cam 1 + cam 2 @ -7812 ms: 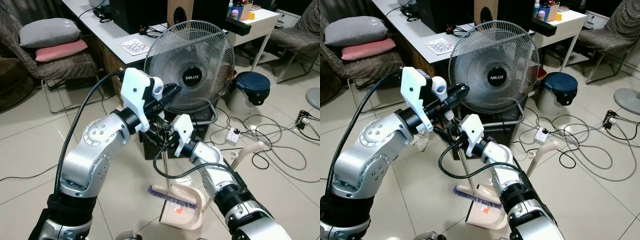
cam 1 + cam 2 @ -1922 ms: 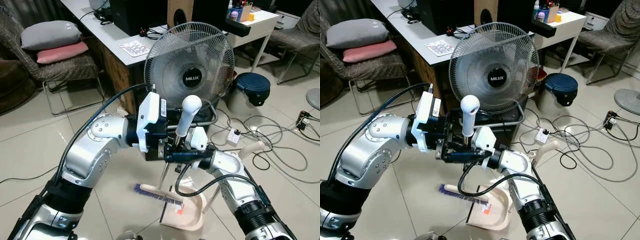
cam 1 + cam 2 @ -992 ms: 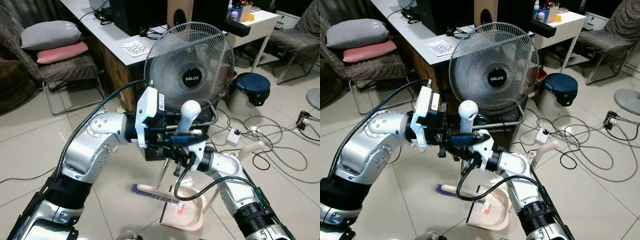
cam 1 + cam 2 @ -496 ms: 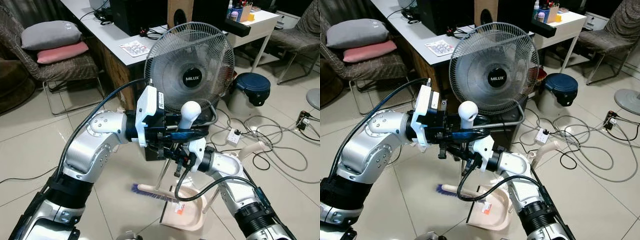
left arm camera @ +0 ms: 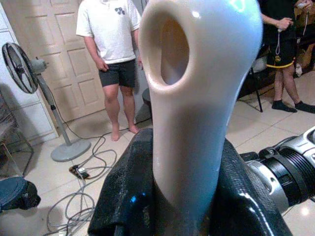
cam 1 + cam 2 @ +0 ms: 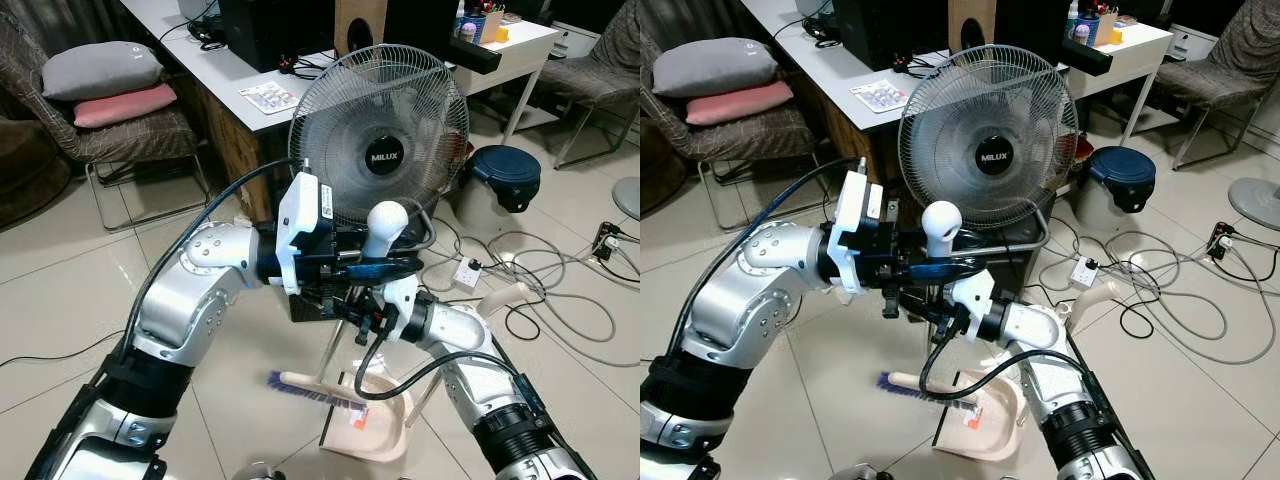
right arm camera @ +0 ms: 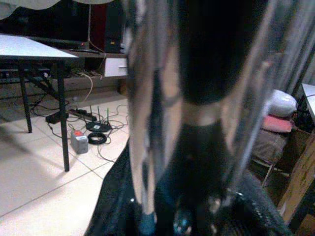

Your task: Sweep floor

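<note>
Broom (image 6: 384,228) upright, head (image 6: 318,388) on floor just beside dustpan (image 6: 372,420), fan side. L gripper (image 6: 375,268) fingers clamped on handle near top; R gripper (image 6: 362,318) clamped on shaft below. Best: short strokes twd dustpan, bristles flat, grips firm.

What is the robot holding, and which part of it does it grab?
A broom. The left gripper clamps its cream handle just below the rounded top; the right gripper grips the metal shaft a little lower.
</note>
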Controlling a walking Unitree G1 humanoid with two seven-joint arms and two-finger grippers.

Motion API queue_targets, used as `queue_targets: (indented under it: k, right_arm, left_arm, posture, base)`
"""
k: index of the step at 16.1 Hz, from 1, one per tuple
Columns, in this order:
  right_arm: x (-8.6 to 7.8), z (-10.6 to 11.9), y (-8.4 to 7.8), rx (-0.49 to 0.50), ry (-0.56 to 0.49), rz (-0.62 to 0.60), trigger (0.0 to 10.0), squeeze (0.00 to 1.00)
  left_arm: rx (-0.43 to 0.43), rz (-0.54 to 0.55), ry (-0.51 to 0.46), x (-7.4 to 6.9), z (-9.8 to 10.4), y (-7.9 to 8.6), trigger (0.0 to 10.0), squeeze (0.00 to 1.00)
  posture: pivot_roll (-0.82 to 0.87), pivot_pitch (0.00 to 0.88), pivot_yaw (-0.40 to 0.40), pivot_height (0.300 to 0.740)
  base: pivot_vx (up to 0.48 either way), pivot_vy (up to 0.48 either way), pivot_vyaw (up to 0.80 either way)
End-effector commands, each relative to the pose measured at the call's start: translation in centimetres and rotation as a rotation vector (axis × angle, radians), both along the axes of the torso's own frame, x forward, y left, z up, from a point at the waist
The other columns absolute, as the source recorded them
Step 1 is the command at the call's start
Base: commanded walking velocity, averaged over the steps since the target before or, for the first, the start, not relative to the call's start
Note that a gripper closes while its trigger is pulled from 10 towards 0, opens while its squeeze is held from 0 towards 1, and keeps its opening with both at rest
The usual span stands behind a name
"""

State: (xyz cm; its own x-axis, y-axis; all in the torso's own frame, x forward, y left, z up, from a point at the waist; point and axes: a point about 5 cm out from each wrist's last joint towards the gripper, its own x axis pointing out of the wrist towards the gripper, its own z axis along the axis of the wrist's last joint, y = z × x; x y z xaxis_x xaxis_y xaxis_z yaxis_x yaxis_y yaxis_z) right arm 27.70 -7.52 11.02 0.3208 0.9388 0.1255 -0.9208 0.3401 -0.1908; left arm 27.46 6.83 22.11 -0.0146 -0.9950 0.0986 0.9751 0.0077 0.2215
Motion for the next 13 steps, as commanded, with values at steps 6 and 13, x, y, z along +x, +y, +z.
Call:
queue_targets:
  k: [6,13]
  right_arm:
    - [0.3,0.5,-0.5,-0.006,-0.005,0.029,10.0,1.00]
    - [0.7,1.0,-1.0,0.041,0.027,0.019,10.0,1.00]
  left_arm:
    - [-0.002,0.015,-0.060,0.4,0.5,-0.2,0.0,0.00]
    - [0.044,-0.014,-0.079,0.1,-0.1,-0.1,0.0,0.00]
  posture:
    - [-0.04,0.000,0.028,0.740]
    - [-0.05,0.000,0.026,0.740]
  base:
    - [0.000,0.000,0.00]
    - [0.000,0.000,0.00]
